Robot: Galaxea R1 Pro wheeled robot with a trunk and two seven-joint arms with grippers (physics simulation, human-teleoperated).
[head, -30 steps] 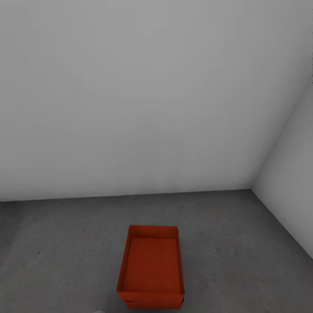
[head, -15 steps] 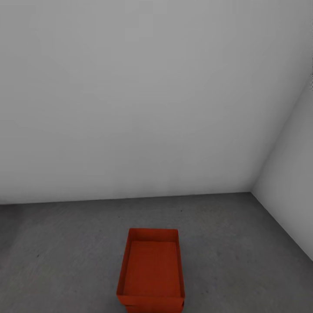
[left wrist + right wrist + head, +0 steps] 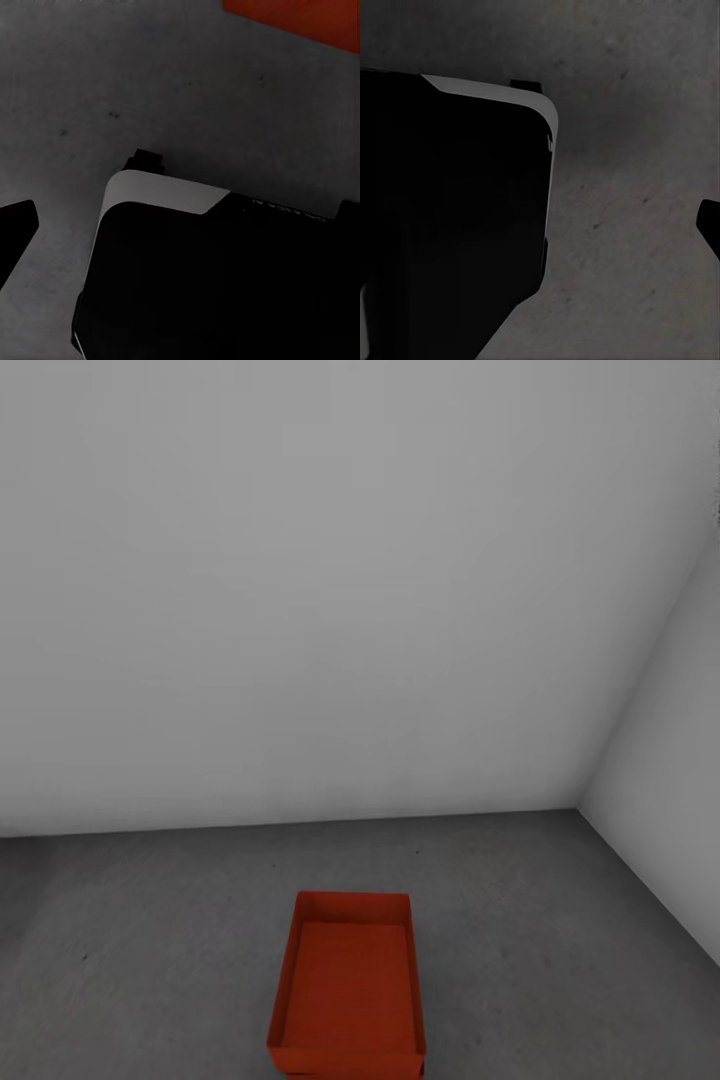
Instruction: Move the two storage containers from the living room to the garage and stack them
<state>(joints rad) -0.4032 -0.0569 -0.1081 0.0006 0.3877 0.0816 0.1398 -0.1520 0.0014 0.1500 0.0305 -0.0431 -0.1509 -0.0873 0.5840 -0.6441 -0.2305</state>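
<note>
1. Right now you are looking down from the head camera at a red-orange storage container (image 3: 347,985) sitting on the dark grey concrete floor (image 3: 150,940) of the garage, low in the middle of that view.
2. Its open top is facing up and its long sides are running away from you, toward the back wall (image 3: 330,590).
3. Under its near edge a darker red strip (image 3: 345,1074) is peeking out; that looks like the rim of the second container beneath it, though the frame edge is cutting it off and you cannot be sure.
4. A second pale wall (image 3: 665,800) is meeting the back wall at a corner off to the right, well apart from the container.
5. Your left wrist camera is pointing down at the mottled concrete, with a slice of red-orange plastic (image 3: 300,19) showing at one corner of the frame.
6. A large black body with a light grey edge (image 3: 217,277) is blocking much of that view, and a dark tip (image 3: 15,229) is poking in at the side; whether the left fingers are spread or closed, you cannot tell.
7. Your right wrist camera is showing the same concrete (image 3: 637,150) beside a similar black body with a grey edge (image 3: 450,217).
8. A small dark tip (image 3: 711,225) is sitting at the frame edge there, and the state of the right fingers is likewise unclear.
</note>
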